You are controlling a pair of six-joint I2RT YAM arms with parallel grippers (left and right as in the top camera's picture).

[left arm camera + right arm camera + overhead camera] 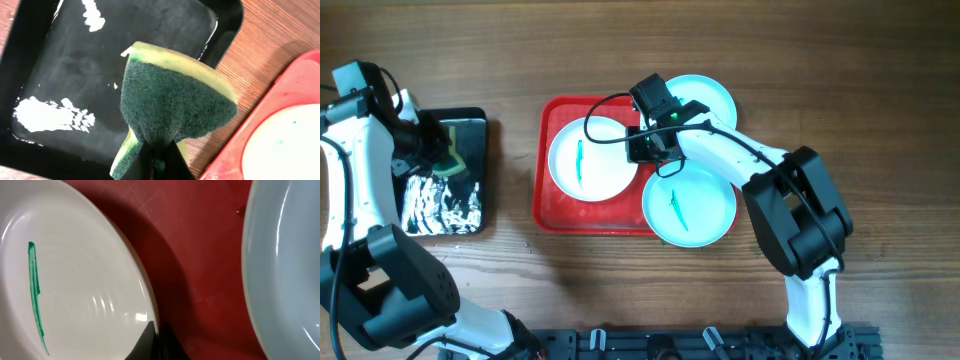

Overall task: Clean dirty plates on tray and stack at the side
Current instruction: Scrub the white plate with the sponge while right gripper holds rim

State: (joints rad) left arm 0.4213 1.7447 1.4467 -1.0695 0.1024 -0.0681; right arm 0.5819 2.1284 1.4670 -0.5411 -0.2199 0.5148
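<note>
Where the right end effector (154, 327) clamps, it pinches the rim of the white plate (75, 280).

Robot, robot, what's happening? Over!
Left end effector shut on sponge. Right end effector shut on white plate rim. Green smear on plate. Aqua plate close beside.

The counter (740, 40) is brown wood with a fine straight grain. At the centre of the overhead view the tray (544, 205) is plain red. The white plate (605, 165) carries one thin teal-green streak. The pale aqua plate (710, 205) at lower right bears a similar streak, and the second aqua plate (715, 95) above it shows a bit of green too. At far left the black tray (470, 150) is glossy, smeared with white streaks. The sponge (175, 100) has a dark green face over yellow.
</note>
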